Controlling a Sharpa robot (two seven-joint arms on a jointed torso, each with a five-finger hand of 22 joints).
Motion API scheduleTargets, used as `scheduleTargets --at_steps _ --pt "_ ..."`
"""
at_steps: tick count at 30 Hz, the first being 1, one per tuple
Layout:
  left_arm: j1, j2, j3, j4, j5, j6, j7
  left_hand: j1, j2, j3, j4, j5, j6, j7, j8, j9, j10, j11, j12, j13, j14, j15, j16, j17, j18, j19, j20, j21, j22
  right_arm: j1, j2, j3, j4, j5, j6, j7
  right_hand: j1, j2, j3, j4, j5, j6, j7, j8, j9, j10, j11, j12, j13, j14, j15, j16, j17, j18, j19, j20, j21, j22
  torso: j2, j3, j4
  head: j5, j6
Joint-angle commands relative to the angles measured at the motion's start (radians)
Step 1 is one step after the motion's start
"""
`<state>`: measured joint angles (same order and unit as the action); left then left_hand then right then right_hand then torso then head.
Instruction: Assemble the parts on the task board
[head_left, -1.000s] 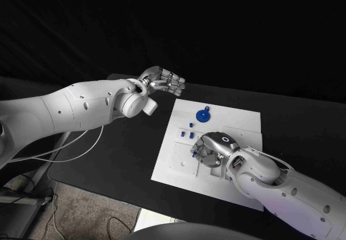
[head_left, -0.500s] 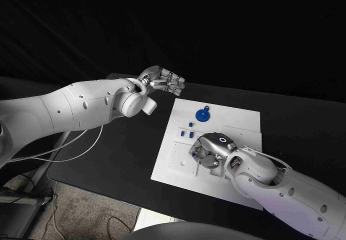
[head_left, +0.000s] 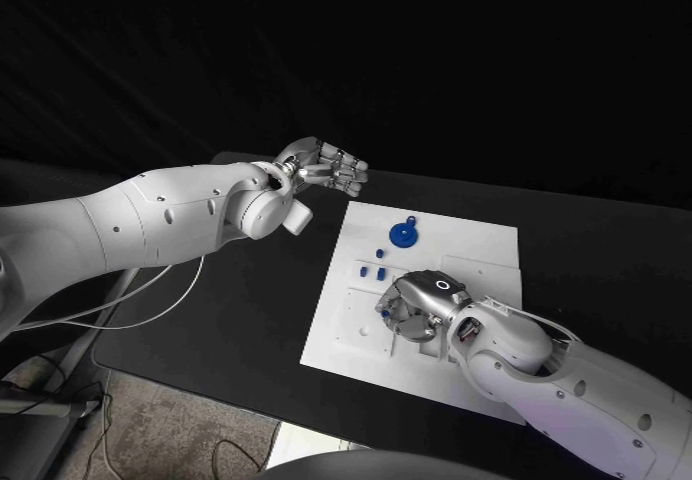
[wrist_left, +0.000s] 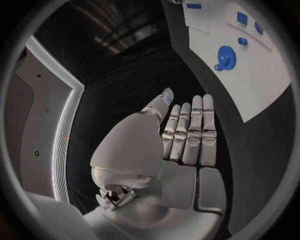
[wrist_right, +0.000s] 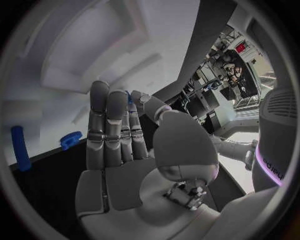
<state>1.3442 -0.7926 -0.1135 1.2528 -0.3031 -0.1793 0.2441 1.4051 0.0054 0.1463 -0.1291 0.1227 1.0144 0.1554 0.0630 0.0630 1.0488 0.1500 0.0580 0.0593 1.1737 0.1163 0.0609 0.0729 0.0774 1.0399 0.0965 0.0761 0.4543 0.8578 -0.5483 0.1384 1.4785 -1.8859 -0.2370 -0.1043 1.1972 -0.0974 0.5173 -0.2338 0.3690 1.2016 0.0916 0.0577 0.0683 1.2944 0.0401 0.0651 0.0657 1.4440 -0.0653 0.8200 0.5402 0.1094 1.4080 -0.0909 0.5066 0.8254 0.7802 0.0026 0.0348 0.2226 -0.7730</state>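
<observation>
The white task board (head_left: 476, 240) lies in the middle of the black table. A blue gear (head_left: 404, 234) sits near its far edge and also appears in the left wrist view (wrist_left: 226, 54). Small blue parts (head_left: 372, 269) stand left of centre. My right hand (head_left: 418, 305) is down on the board's middle, fingers pointing at the surface. It pinches a small blue part (wrist_right: 129, 96) between thumb and finger; the same part (head_left: 387, 310) peeks out at the fingertips. My left hand (head_left: 326, 166) hovers off the board's far left corner, fingers straight, holding nothing.
Raised white blocks and slots (head_left: 361, 310) cover the board's near half around my right hand. A blue peg (wrist_right: 20, 148) and another blue piece (wrist_right: 70, 140) stand on the board beyond the right fingers. Bare black table (head_left: 216, 320) stretches left of the board.
My right hand has shifted a little over the board's middle, with the blue part still at its fingertips. The left hand has barely moved.
</observation>
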Motion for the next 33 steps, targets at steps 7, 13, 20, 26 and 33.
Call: scheduleTargets --at_steps 7,13,20,26,33 --pt "0.002 -0.002 0.0 0.001 0.004 0.029 -0.007 -0.014 0.006 -0.003 0.014 0.005 -0.004 -0.002 0.0 0.0 -0.005 -0.001 0.005 -0.001 -0.006 0.001 0.002 0.001 0.009 -0.002 0.001 -0.006 -0.013 -0.009 -0.011 -0.008 0.002 0.08 -0.021 -0.002 0.022 -0.045 -0.062 -0.016 -0.01 -0.126 0.028 0.004 -0.005 -0.201 0.057 -0.006 -0.007 -0.024 0.045 -0.018 -0.02 0.043 -0.019 0.046 -0.037 -0.025 0.0 -0.0003 0.0022 -0.006 0.006" --pt "0.002 -0.004 0.0 0.002 0.004 0.045 -0.02 -0.013 0.005 -0.005 0.021 0.0 -0.004 -0.002 0.0 0.0 -0.006 -0.001 0.005 0.0 -0.006 0.001 0.002 0.001 0.008 0.002 0.002 -0.005 -0.032 -0.009 -0.027 -0.008 0.023 0.091 -0.057 -0.013 0.065 -0.051 -0.166 -0.002 -0.01 -0.164 0.02 0.005 -0.005 -0.238 0.065 -0.006 -0.007 -0.025 0.051 -0.018 -0.05 0.052 -0.007 0.057 -0.067 -0.039 0.0 -0.0002 0.0019 -0.01 0.004" --pt "0.002 -0.008 0.0 0.001 0.004 0.048 -0.023 -0.009 0.004 -0.011 0.025 -0.002 -0.004 -0.002 0.0 0.0 -0.006 0.0 0.005 -0.001 -0.006 0.001 0.002 0.002 0.008 0.006 0.002 -0.005 -0.052 -0.008 -0.055 0.001 0.053 0.095 -0.074 -0.021 0.066 -0.052 -0.168 0.003 -0.008 -0.15 0.023 0.004 -0.005 -0.236 0.064 -0.006 -0.007 -0.023 0.051 -0.015 -0.055 0.051 -0.001 0.057 -0.072 -0.041 0.0 0.0002 0.0008 -0.015 0.005" --pt "0.002 -0.008 0.0 0.0 0.004 0.045 -0.02 -0.007 0.004 -0.011 0.024 -0.001 -0.004 -0.002 0.0 0.0 -0.005 -0.001 0.005 -0.001 -0.006 0.001 0.002 0.002 0.008 0.007 0.001 -0.004 -0.056 -0.007 -0.091 0.045 0.094 0.141 -0.079 -0.002 0.056 -0.047 -0.176 0.023 -0.018 -0.142 0.022 0.004 -0.005 -0.205 0.057 -0.007 -0.007 -0.023 0.047 -0.012 -0.06 0.048 0.006 0.054 -0.085 -0.047 0.0 0.0007 0.0013 -0.03 0.01" --pt "0.002 -0.013 -0.001 -0.001 0.004 0.039 -0.008 -0.006 0.004 -0.01 0.023 0.0 0.008 -0.005 0.001 0.0 0.002 -0.003 0.005 -0.001 -0.003 0.0 0.002 0.002 0.008 0.008 0.0 -0.003 -0.058 0.001 -0.159 0.133 0.141 0.228 -0.001 0.017 0.018 -0.032 -0.107 0.024 -0.028 -0.119 0.03 0.004 -0.005 -0.115 0.036 -0.004 -0.007 -0.01 0.033 0.0 -0.051 0.028 0.024 0.038 -0.081 -0.042 0.0 0.0001 -0.0003 -0.051 0.019"
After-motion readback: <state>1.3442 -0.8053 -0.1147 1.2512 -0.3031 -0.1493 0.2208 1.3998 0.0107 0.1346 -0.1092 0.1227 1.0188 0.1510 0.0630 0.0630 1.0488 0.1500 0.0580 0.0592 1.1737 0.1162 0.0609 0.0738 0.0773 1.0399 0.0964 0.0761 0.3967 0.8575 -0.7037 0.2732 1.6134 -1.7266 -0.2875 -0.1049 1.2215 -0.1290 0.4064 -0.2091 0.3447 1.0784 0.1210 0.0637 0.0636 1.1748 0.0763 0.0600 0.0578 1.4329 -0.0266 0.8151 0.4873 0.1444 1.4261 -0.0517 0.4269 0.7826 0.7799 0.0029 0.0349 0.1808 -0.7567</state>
